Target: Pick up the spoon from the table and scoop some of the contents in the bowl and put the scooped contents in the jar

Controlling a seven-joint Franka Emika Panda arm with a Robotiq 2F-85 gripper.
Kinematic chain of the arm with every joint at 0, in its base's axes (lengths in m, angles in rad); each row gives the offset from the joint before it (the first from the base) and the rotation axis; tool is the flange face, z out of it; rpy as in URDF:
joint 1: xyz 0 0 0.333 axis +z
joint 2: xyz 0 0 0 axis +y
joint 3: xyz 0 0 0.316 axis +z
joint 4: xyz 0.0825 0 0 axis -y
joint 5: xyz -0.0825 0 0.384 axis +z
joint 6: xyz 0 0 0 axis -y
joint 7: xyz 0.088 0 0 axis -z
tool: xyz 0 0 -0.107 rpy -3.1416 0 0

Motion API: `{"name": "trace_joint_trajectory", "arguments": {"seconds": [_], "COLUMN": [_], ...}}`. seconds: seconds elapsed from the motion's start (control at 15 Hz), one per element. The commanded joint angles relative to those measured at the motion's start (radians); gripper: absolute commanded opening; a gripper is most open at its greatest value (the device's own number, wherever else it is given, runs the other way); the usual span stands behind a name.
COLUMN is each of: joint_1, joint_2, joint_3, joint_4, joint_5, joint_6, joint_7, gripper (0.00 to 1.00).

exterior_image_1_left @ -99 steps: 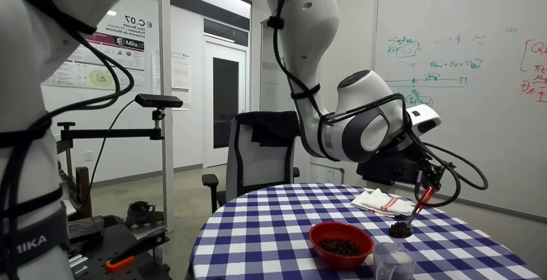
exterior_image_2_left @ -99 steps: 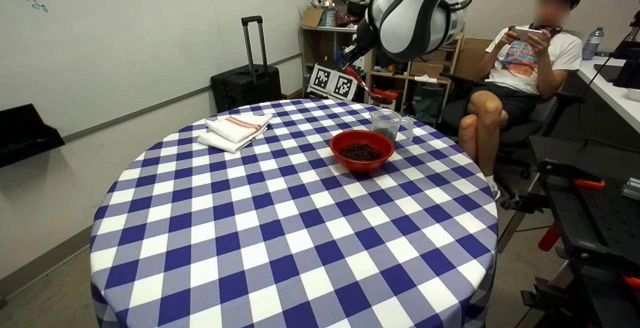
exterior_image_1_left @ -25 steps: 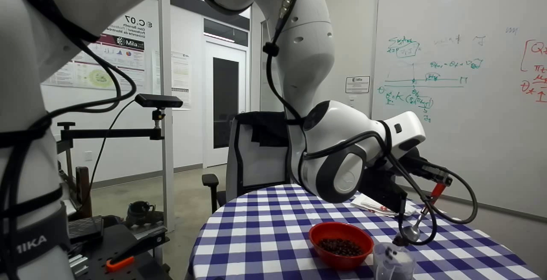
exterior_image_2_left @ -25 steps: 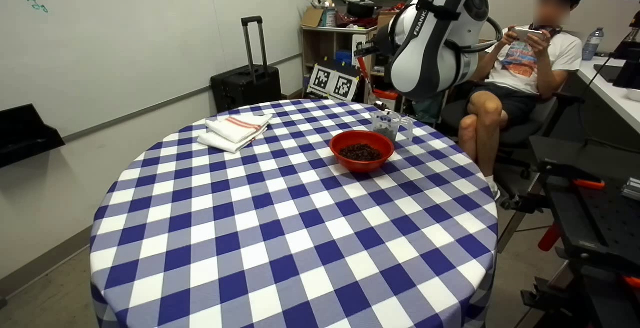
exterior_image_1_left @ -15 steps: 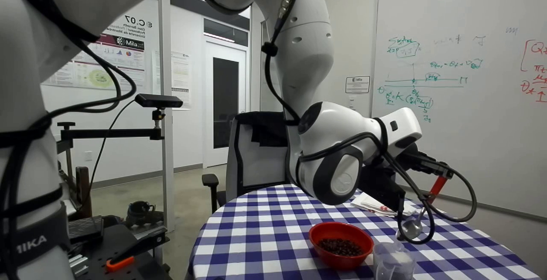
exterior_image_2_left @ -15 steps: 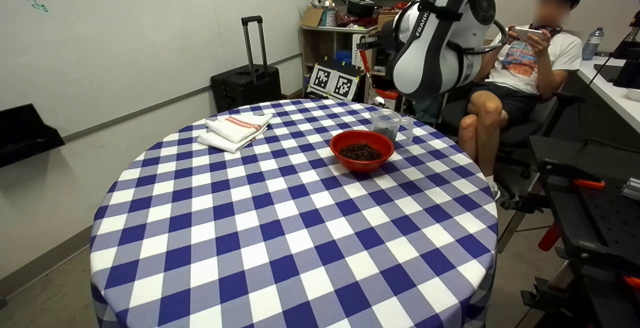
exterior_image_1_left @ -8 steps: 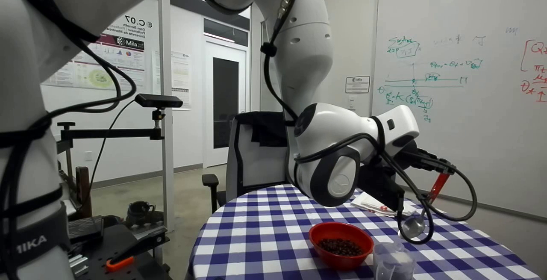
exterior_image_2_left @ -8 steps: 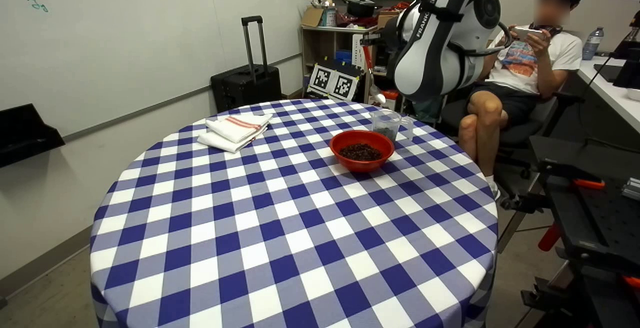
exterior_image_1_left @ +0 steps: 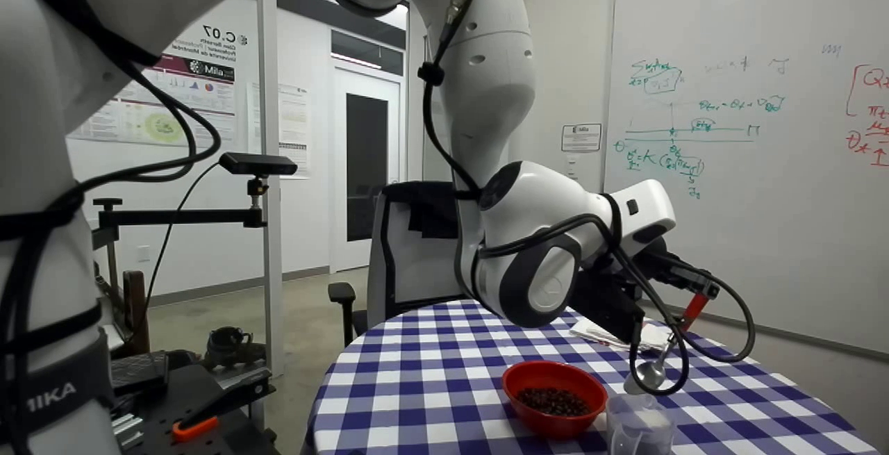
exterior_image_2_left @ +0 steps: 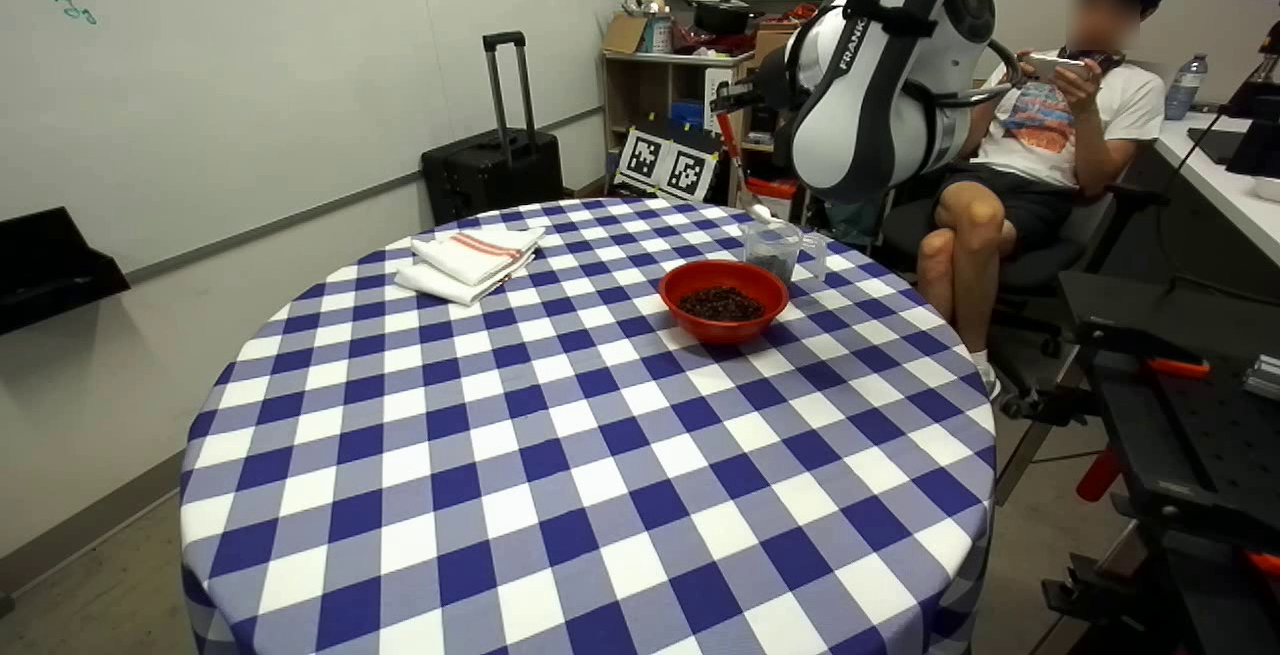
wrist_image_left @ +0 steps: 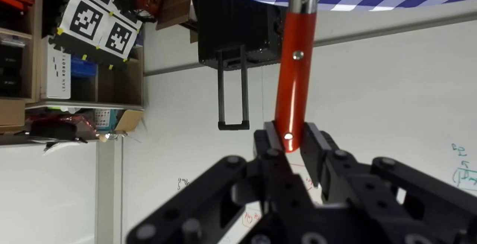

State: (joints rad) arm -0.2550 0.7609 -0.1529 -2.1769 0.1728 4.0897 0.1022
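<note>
Checked in blue and white, the round table (exterior_image_2_left: 560, 435) is carrying the red bowl (exterior_image_2_left: 722, 334) and, just beside it, the clear jar (exterior_image_2_left: 774, 243); the folded white cloth (exterior_image_2_left: 468, 263) is lying well apart from both. I am operating from a distance and recording the following.

Gripper (wrist_image_left: 292, 138): its jaws are standing narrow, pinching the red-handled spoon (wrist_image_left: 297, 69) near the handle's end; in the wrist view I am noting contact on both sides. Spoon: it is hanging above the table, tilted, its metal head (exterior_image_1_left: 650, 375) pointing down at the jar's mouth. In both exterior views that head is appearing close to the rim; whether it is touching, I cannot tell. Contents: dark bean-like pieces (exterior_image_2_left: 720, 305) are filling the bottom of the bowl, and a dark layer (exterior_image_2_left: 772, 267) is showing inside the jar. No load is showing on the visible side of the head.

Step in hand: I am judging this the end of the pouring, the scoop probably delivered. Next move: I am expecting to need a straight lift clear of the rim before levelling the spoon, with a firm grip. Sideways travel at this height would be risking a knock against the jar.
</note>
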Motion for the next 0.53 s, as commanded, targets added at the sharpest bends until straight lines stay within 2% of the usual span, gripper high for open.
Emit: {"name": "trace_joint_trajectory", "arguments": {"seconds": [0.0,0.27,0.47], "joint_1": [0.017,0.068,0.096], "joint_2": [-0.074,-0.122,-0.153], "joint_3": [-0.005,-0.033,-0.033], "joint_4": [-0.027,-0.023,-0.027], "joint_5": [-0.023,0.003,-0.018], "joint_6": [-0.119,-0.281,-0.423], "joint_7": [-0.033,-0.114,-0.14], "gripper": [0.05,0.05,0.05]}}
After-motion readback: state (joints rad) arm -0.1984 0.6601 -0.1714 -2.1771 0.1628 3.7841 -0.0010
